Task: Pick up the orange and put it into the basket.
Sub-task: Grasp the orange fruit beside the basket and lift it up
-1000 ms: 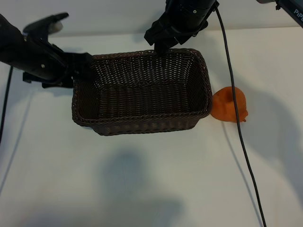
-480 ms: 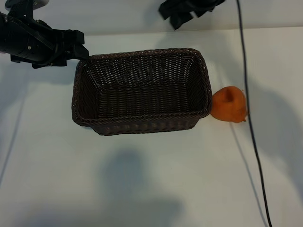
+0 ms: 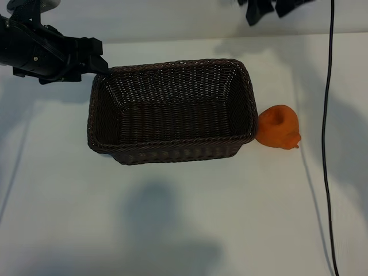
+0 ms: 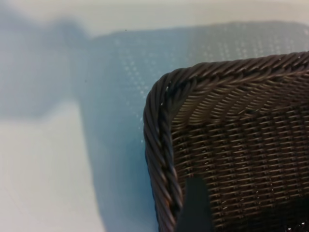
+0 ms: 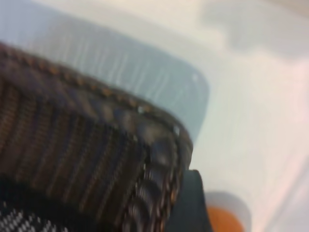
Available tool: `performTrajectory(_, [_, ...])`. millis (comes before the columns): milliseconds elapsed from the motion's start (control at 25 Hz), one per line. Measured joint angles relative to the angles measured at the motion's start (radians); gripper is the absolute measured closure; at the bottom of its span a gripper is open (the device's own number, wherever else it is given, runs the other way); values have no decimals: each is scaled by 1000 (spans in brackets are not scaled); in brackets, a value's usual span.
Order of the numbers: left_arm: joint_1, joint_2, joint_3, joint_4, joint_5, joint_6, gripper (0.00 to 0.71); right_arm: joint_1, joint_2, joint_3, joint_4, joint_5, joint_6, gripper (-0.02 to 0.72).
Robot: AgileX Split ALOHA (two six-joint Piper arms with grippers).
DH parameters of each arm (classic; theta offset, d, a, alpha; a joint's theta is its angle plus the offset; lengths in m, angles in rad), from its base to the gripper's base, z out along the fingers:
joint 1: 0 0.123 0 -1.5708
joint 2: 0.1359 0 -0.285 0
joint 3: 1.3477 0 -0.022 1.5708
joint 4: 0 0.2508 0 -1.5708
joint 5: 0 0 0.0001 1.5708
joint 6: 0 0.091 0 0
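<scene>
**Orange not yet picked up: reach for it from above**

The orange (image 3: 278,127) sits on the table (image 3: 190,218), touching the basket (image 3: 171,112) at its right end wall, outside it. The basket holds nothing. The right gripper (image 3: 270,8) hangs high at the far edge, above and behind the basket's right end, with its jaws spread and nothing between them. The left gripper (image 3: 95,56) hovers at the basket's far left corner, jaws likewise spread and empty, and looks idle.

The step in hand is, in my judgement, the right arm's approach to the orange. To do it well, come down from straight above, with the jaws turned so that neither finger lands on the basket wall; one finger must slip into the tight spot where fruit meets wicker, or the jaws should close along the wall instead. The black cable (image 3: 326,115) runs just right of the orange and could snag. The fruit is lumpy, so close around its widest part
</scene>
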State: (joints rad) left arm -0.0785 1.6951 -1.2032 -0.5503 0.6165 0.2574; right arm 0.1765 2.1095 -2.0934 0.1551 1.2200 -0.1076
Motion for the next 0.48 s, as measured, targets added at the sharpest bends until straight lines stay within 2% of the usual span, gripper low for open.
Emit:
performTrajectory(280, [0,0,0,0,-2,0,114,-6,-10,133,-83,0,-9,144])
performTrajectory(480, [0,0,0,1,-7,0,114,-27,-36,197,-95,-1,-10,144])
